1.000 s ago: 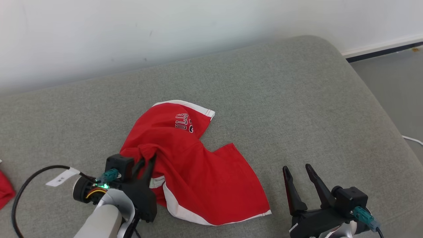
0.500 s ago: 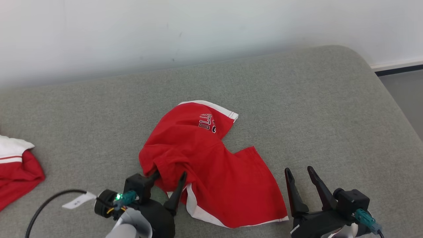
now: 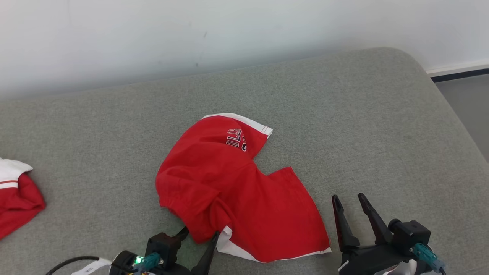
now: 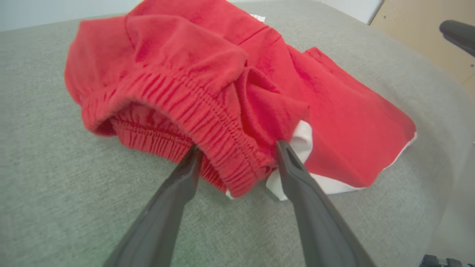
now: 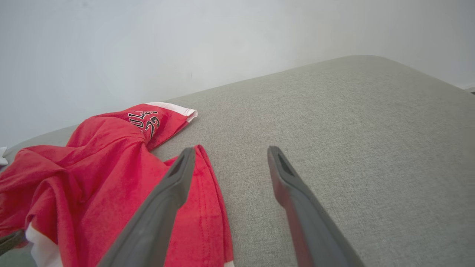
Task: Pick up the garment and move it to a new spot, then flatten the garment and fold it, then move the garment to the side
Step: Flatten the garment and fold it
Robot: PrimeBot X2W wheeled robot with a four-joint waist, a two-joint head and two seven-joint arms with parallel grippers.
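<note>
The left gripper sits at the near edge of the cushion. Its jaws are spread wide, one tip on each side of the bunched waistband of the red shorts, and they clamp nothing. The right gripper hovers just right of the shorts' white-trimmed hem, its jaws also wide apart and empty. The shorts lie crumpled mid-cushion, with one leg spread flat toward the right gripper and the other, with black lettering, pointing away. Well off to the left lies another red-and-white garment. Beyond the cushion stands a pale wall.
</note>
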